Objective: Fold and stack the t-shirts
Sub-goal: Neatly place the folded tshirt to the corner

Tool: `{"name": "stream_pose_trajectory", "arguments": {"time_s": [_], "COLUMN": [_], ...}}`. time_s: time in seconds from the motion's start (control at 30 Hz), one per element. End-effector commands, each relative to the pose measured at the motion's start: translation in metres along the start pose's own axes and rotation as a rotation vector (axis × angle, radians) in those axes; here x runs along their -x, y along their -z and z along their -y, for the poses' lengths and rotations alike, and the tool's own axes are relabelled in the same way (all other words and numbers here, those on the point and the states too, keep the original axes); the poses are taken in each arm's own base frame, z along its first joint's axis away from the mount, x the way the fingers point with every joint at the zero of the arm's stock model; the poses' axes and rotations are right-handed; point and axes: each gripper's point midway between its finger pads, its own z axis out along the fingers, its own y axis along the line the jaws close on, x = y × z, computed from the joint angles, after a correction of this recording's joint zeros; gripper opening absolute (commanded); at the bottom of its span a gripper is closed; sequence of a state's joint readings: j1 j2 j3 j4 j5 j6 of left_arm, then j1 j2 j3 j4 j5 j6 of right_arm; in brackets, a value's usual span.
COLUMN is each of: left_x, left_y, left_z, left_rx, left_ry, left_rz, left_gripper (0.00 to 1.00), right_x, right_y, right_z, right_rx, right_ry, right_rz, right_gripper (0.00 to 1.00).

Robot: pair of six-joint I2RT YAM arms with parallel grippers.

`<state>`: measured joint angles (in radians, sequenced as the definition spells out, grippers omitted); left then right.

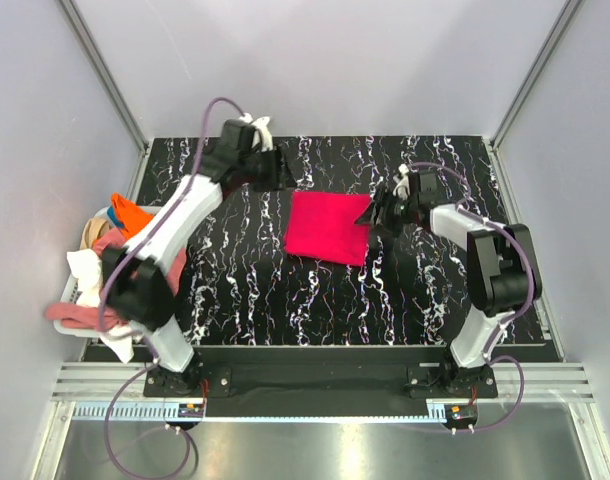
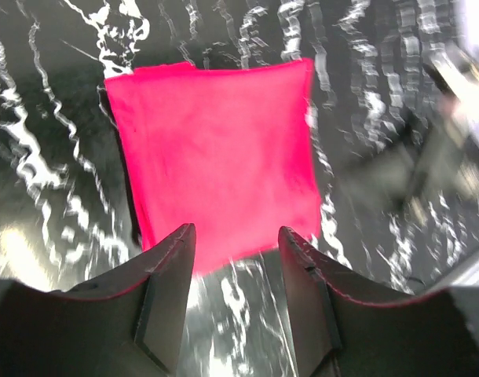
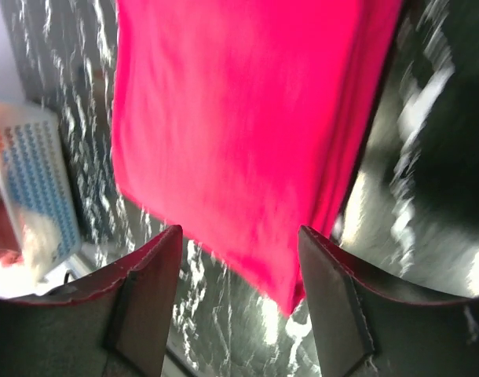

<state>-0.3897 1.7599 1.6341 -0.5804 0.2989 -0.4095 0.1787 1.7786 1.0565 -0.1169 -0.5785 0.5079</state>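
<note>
One black table (image 1: 245, 290) veined with white takes up most of the top view, with both arms reaching out over it. A pinkish-red tee (image 1: 330, 227) lies folded into a flat rectangle near the table's middle. At the left edge, a white basket (image 1: 69, 292) holds a loose heap of other shirts (image 1: 115, 238) in orange, dusty pink, white and beige. The left gripper (image 1: 277, 172) hangs off the tee's far left corner, fingers (image 2: 170, 267) apart with nothing between them. The right gripper (image 1: 375, 214) sits at the tee's right edge, its fingers (image 3: 149, 275) also spread wide, gripping nothing.
</note>
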Motion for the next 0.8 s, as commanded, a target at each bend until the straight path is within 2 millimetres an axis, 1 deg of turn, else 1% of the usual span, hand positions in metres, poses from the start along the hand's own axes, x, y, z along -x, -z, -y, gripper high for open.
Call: {"name": "stream_pose_trajectory", "arguments": {"time_s": [0.0,0.03,0.07,0.1,0.13,0.17,0.2,0.23,0.27,0.3,0.33,0.37,0.4,0.43,0.5,0.53,0.57,0.63,0.67,0.7,0.73,0.77], "left_x": [-0.044,-0.047,-0.065,-0.071,-0.072,-0.082,-0.089,-0.087,-0.094,-0.096,-0.096,-0.102,-0.103,-0.108,-0.112,-0.114,-0.115,-0.116,-0.116,-0.117,-0.118,-0.118], "left_y": [0.031,0.044,0.047,0.052,0.064,0.067,0.074,0.078,0.078,0.08,0.083,0.082,0.082,0.08,0.077,0.075,0.075,0.073,0.073,0.072,0.072,0.072], "left_z": [-0.008,-0.002,-0.011,-0.011,-0.006,-0.009,-0.008,-0.005,-0.009,-0.012,-0.014,-0.017,-0.018,-0.023,-0.028,-0.03,-0.03,-0.027,-0.027,-0.028,-0.028,-0.029], "left_rx": [0.011,-0.015,0.002,0.001,-0.019,-0.015,-0.03,-0.038,-0.03,-0.02,-0.009,-0.003,0.001,0.012,0.031,0.036,0.034,0.019,0.018,0.018,0.02,0.021], "left_ry": [-0.022,-0.044,-0.036,-0.049,-0.065,-0.064,-0.078,-0.093,-0.096,-0.102,-0.105,-0.099,-0.1,-0.099,-0.102,-0.102,-0.098,-0.093,-0.092,-0.093,-0.094,-0.094], "left_rz": [-0.064,-0.054,-0.09,-0.094,-0.077,-0.09,-0.09,-0.08,-0.09,-0.089,-0.078,-0.089,-0.087,-0.095,-0.104,-0.112,-0.116,-0.123,-0.124,-0.126,-0.129,-0.128], "left_gripper": [0.52,0.52,0.52,0.53,0.53,0.53,0.54,0.54,0.54,0.54,0.54,0.54,0.54,0.54,0.54,0.54,0.54,0.54,0.54,0.54,0.54,0.54], "right_x": [0.029,0.03,0.034,0.045,0.046,0.056,0.058,0.06,0.068,0.068,0.065,0.069,0.066,0.062,0.061,0.058,0.06,0.058,0.063,0.065,0.067,0.076], "right_y": [-0.003,-0.01,-0.011,-0.01,-0.014,-0.013,-0.017,-0.02,-0.021,-0.024,-0.032,-0.034,-0.037,-0.041,-0.044,-0.048,-0.049,-0.053,-0.054,-0.055,-0.055,-0.053], "right_z": [0.019,0.028,0.03,0.028,0.033,0.031,0.038,0.04,0.037,0.037,0.043,0.041,0.042,0.048,0.05,0.053,0.053,0.056,0.055,0.056,0.059,0.062], "right_rx": [-0.099,-0.117,-0.123,-0.119,-0.128,-0.129,-0.137,-0.136,-0.129,-0.115,-0.11,-0.097,-0.086,-0.09,-0.084,-0.085,-0.082,-0.074,-0.069,-0.068,-0.074,-0.078], "right_ry": [0.064,0.056,0.059,0.079,0.075,0.093,0.089,0.093,0.116,0.121,0.118,0.134,0.134,0.126,0.134,0.126,0.128,0.123,0.13,0.13,0.127,0.128], "right_rz": [-0.006,-0.025,-0.027,-0.013,-0.022,-0.007,-0.015,-0.021,-0.016,-0.028,-0.051,-0.054,-0.07,-0.084,-0.092,-0.103,-0.103,-0.114,-0.108,-0.105,-0.1,-0.082], "right_gripper": [0.68,0.68,0.67,0.67,0.66,0.66,0.64,0.63,0.63,0.61,0.61,0.59,0.57,0.56,0.54,0.52,0.5,0.42,0.37,0.23,0.18,0.12]}}
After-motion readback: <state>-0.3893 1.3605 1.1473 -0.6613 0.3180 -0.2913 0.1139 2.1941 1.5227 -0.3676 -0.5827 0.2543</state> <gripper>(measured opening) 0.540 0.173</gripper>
